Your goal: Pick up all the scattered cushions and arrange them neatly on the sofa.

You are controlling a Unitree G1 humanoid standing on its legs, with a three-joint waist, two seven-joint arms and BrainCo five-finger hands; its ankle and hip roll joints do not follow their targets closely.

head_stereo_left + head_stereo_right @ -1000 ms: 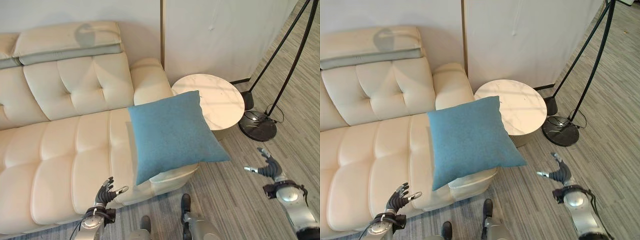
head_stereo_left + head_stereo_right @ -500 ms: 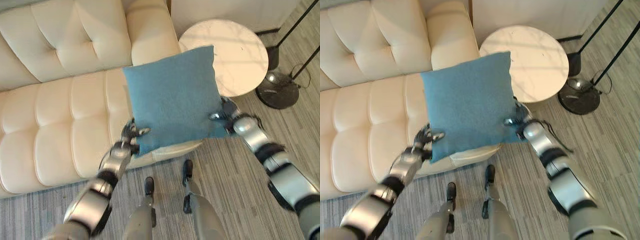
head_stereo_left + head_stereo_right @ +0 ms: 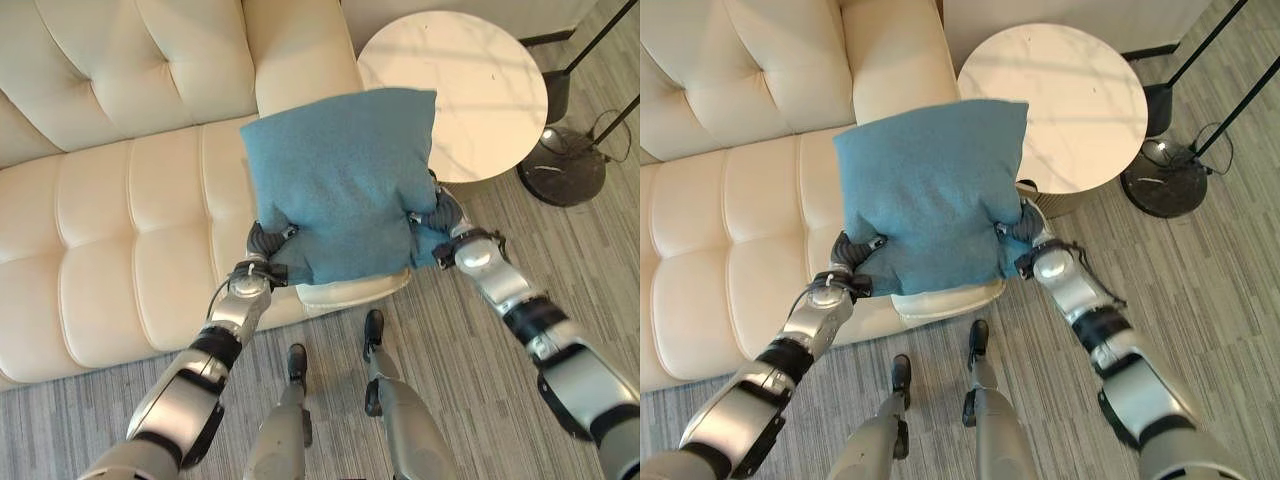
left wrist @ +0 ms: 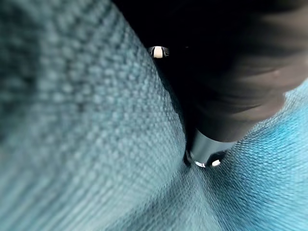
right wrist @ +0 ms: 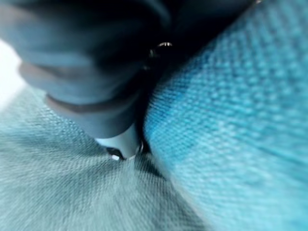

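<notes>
A blue cushion (image 3: pixel 345 180) hangs over the right end of the cream sofa (image 3: pixel 120 230), gripped at its two lower corners. My left hand (image 3: pixel 265 250) pinches the lower left corner, thumb on the front and fingers behind. At the lower right corner my right hand (image 3: pixel 445 215) holds the same way. The cloth bunches and folds between the two hands. In the left wrist view a silver-tipped finger (image 4: pixel 216 120) presses into blue weave (image 4: pixel 72 120). The right wrist view shows a finger (image 5: pixel 110 120) sunk into the fabric (image 5: pixel 231 120).
A round white marble side table (image 3: pixel 480 90) stands right of the sofa's arm (image 3: pixel 300 50). A floor lamp's black base (image 3: pixel 562 165) and thin poles sit further right on the grey striped floor (image 3: pixel 470 380). The sofa seat to the left is bare.
Both hands have closed in from the cushion's sides onto its lower corners and squeezed it, so it now bunches. The camera has tipped further down over the sofa.
</notes>
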